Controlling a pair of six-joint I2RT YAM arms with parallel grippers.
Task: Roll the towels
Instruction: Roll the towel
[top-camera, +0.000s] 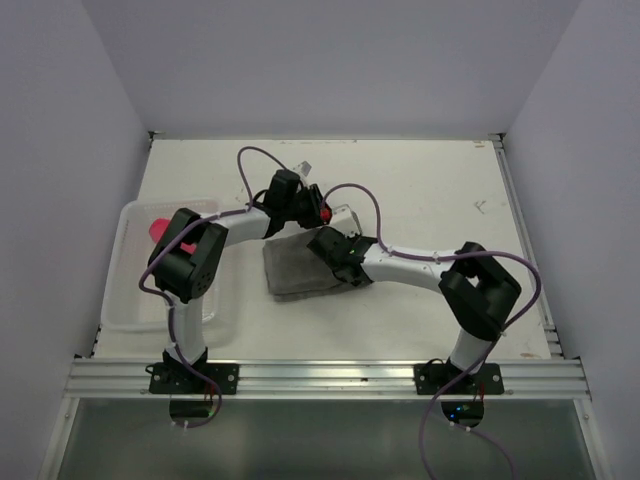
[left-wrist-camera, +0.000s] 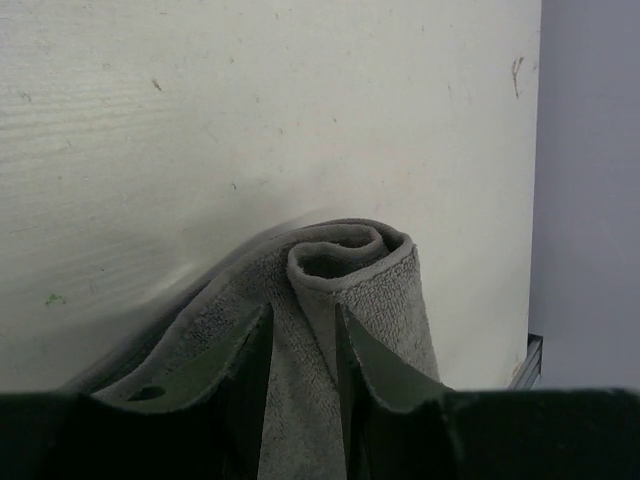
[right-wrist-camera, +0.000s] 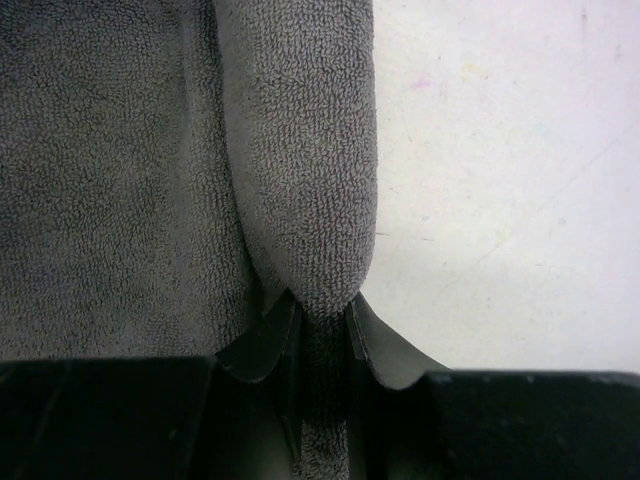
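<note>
The grey-taupe towel lies flat mid-table with its right edge curled into a roll. My left gripper is part open at the roll's far end; the left wrist view shows the towel coiled just past the fingers. My right gripper is shut on the rolled edge at the towel's right side; the right wrist view shows the fold pinched between the fingers. The pink-red towel sits in the clear tub at left, partly hidden by the left arm.
The clear tub stands at the table's left edge. Metal rails run along the right and near edges. White walls enclose the table.
</note>
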